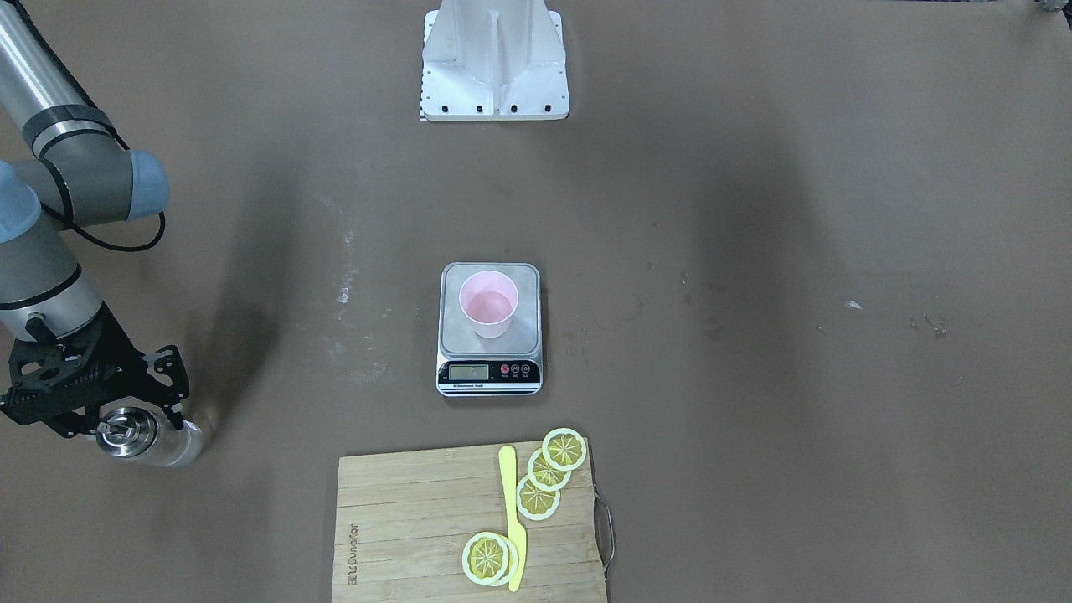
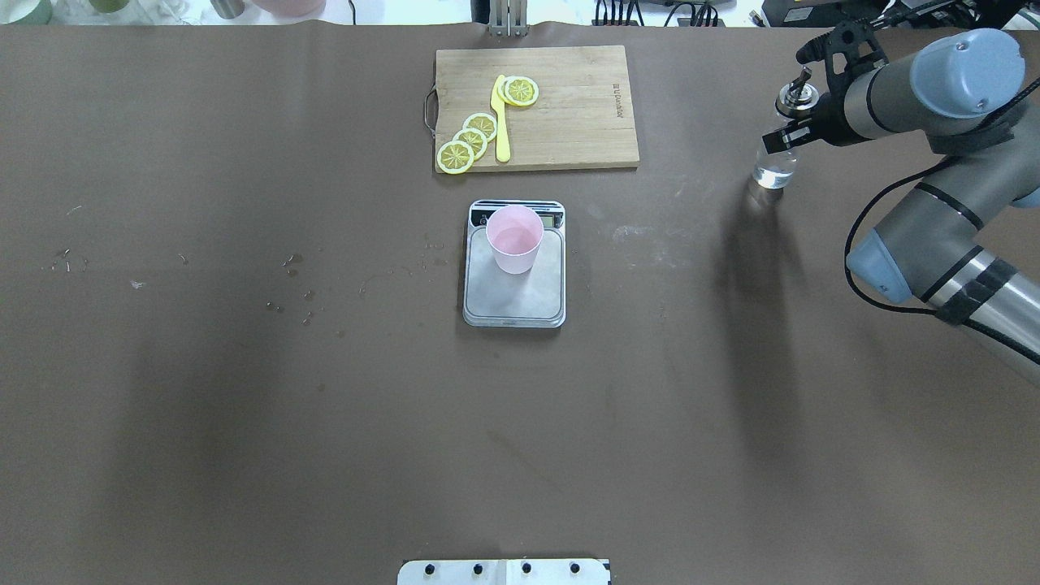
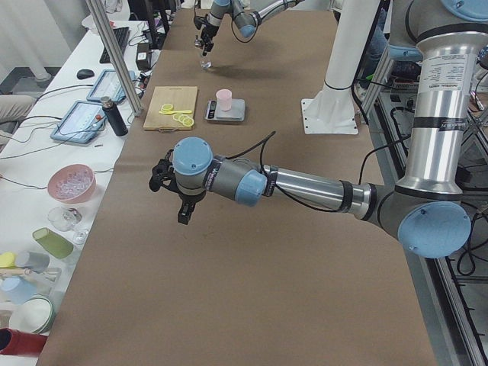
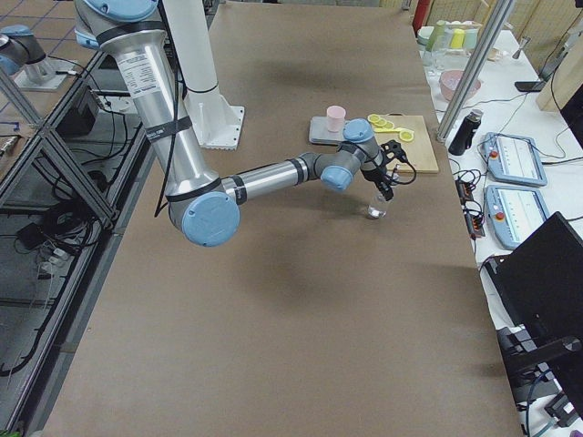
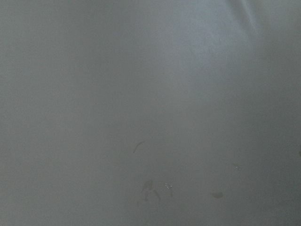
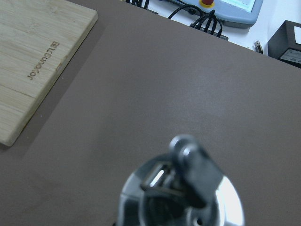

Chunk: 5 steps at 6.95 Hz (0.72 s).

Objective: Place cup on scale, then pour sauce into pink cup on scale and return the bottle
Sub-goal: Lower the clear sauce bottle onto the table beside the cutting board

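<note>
Right gripper (image 1: pixel 126 416) astride neck of upright bottle (image 1: pixel 180 442); clamped or slack, cannot tell. Left gripper (image 3: pixel 174 198): open and empty. Cup (image 1: pixel 488 301) on scale (image 1: pixel 489 370), well apart from right gripper.

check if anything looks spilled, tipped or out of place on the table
Small specks that look like spilled droplets dot the table on the robot's left, and a whitish smear lies near the scale. The cup and bottle stand upright; nothing is tipped.
</note>
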Motion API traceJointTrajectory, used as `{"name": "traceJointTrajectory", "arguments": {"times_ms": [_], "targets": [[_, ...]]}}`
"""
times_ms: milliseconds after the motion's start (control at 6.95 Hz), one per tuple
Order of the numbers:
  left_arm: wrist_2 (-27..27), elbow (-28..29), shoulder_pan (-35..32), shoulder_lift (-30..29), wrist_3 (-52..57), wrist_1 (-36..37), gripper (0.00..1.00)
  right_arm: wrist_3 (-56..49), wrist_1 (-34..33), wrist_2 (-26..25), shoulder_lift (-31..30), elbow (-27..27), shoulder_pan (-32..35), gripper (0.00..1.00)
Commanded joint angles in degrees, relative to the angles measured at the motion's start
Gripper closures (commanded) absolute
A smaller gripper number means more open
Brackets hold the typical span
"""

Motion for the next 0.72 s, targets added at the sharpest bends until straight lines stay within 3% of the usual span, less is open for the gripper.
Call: {"name": "traceJointTrajectory", "arguments": {"times_ms": [0,288,576], "targets": [[0.0,-0.28,-0.06,0.0,0.0,0.0,0.03,-0.02,0.02,0.07,0.03,0.04,0.0,1.0],[0.0,-0.37,-0.15,0.0,-0.09,0.0,0.03,0.16,-0.07,0.07,0.03,-0.04,0.0,1.0],[0.0,-0.37,-0.15,0.0,0.0,0.09,0.03,0.16,0.02,0.07,0.03,0.04,0.0,0.88]]}}
